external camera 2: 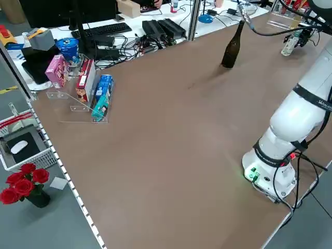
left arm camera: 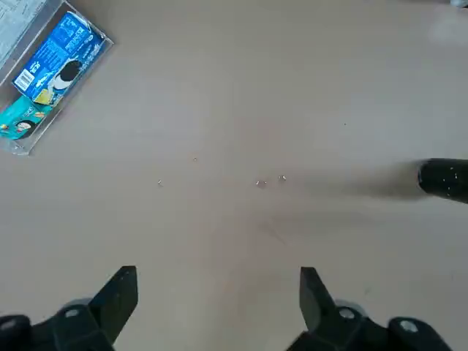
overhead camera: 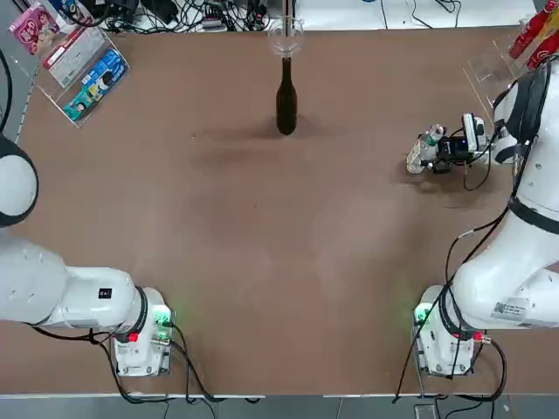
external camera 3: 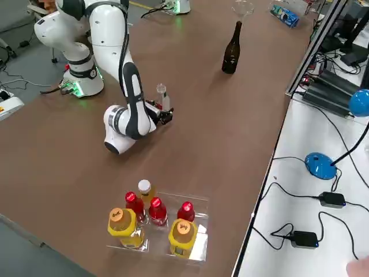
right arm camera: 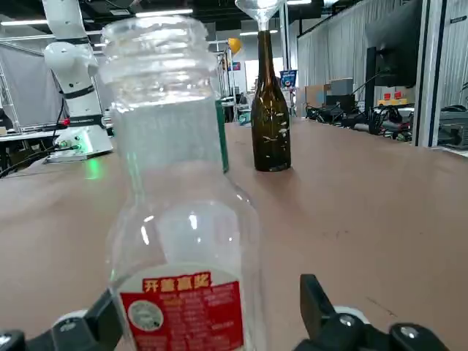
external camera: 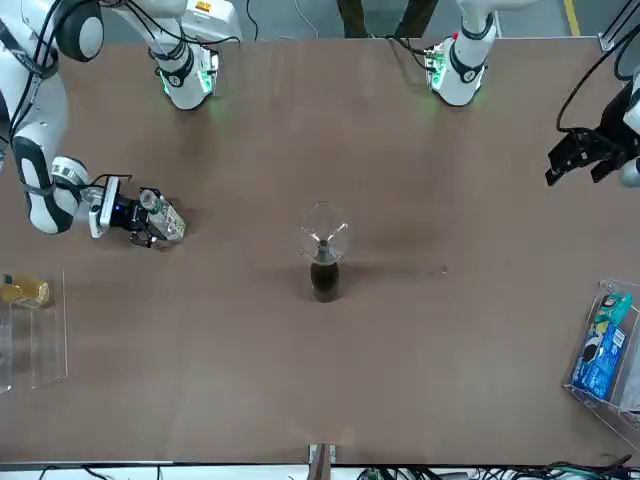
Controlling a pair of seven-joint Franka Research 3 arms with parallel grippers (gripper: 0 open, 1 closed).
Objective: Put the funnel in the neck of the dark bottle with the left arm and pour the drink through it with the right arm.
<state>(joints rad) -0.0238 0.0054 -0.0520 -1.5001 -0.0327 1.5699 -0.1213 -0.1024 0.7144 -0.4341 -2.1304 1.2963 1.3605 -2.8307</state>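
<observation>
- Small clear plastic bottle of colourless drink (right arm camera: 183, 241) stands upright on the brown table (overhead camera: 262, 262), near the right edge. I see a bare threaded neck in the right wrist view, no cap, so any jolt could spill it.
- Right arm (overhead camera: 515, 262) is folded low. Its right gripper (right arm camera: 212, 303) straddles the drink with its fingers (right arm camera: 313, 300) apart, and a gap shows on one side, so I judge it isn't clamped. If it closes off-centre, it will shove or tip the bottle.
- Left arm (overhead camera: 52, 292) is pulled back at its own side, well apart from everything. The left gripper (left arm camera: 218, 281) hovers over bare table with its fingers spread and holds nothing. I see little risk there unless it swings back in.
- Tall dark brown-black glass bottle (overhead camera: 286, 100) stands at the far middle of the table, well apart from the drink. It's slim and top-loaded, so a nudge during the carry could topple it.
- Small clear plastic funnel (external camera: 323, 235) sits in the dark bottle's neck, so the left arm's step looks done. It only rests there loosely. Touching its rim with the drink would tilt or knock it out, and pouring too fast could overflow the cone.
</observation>
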